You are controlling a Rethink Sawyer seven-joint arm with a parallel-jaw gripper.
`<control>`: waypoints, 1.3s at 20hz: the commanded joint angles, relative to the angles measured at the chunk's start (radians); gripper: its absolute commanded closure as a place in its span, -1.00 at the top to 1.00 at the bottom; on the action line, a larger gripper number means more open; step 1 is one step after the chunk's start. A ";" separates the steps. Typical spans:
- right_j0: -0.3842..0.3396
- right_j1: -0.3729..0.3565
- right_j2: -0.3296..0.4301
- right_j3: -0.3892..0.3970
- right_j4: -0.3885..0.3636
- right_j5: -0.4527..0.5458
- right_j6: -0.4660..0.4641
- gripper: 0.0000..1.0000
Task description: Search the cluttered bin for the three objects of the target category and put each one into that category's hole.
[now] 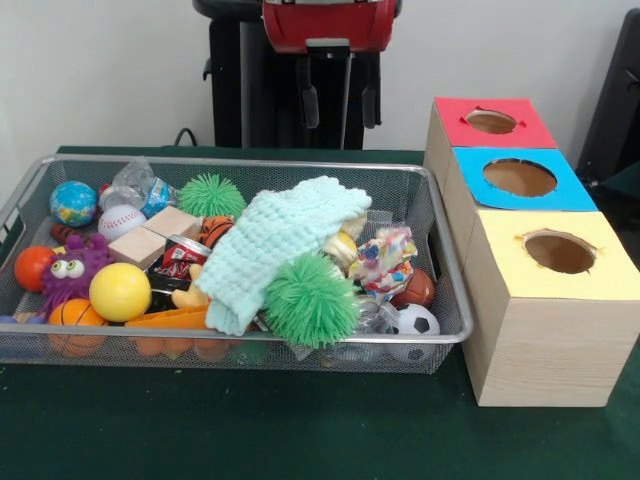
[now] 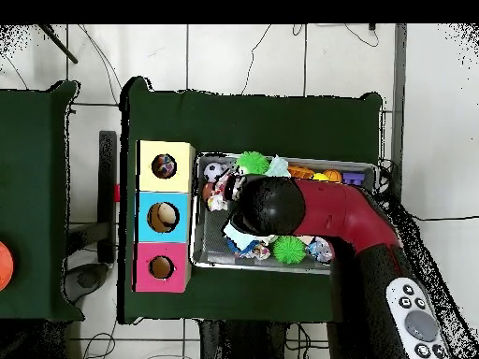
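1. One wire mesh bin [image 1: 440, 330] sits on the bench [image 1: 300, 430].
2. Three wooden boxes, each with one round hole: yellow-topped [image 1: 560, 252], blue-topped [image 1: 520, 178], red-topped [image 1: 491, 121].
3. Two spiky green balls: [image 1: 311, 297] and [image 1: 211, 194].
4. One patterned soft piece [image 1: 385, 260] shows in the bin; the overhead view shows something patterned inside the yellow hole [image 2: 165, 166].
5. One pale green knitted cloth [image 1: 275, 240].
6. One plain yellow ball [image 1: 120, 291].
7. One baseball [image 1: 121, 221], one soccer ball [image 1: 415, 322], one globe ball [image 1: 73, 203].
8. Two wooden blocks: [image 1: 172, 221] and [image 1: 137, 247].

A plain white wall [image 1: 100, 70] stood behind a table [image 1: 250, 430] covered in dark green cloth. From overhead, the floor [image 2: 243, 56] was pale tile, crossed by thin cables [image 2: 257, 47]. A second green table [image 2: 33, 196] stood beside.
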 commanded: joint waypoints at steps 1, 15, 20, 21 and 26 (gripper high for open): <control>-0.021 0.025 0.079 0.019 -0.049 -0.032 -0.103 1.00; 0.043 0.063 0.051 -0.012 -0.081 -0.054 -0.029 1.00; 0.062 0.131 0.037 -0.037 -0.101 -0.110 -0.012 1.00; 0.074 0.139 0.022 -0.048 -0.113 -0.103 -0.005 1.00; 0.096 0.195 -0.008 -0.080 -0.139 -0.120 0.015 1.00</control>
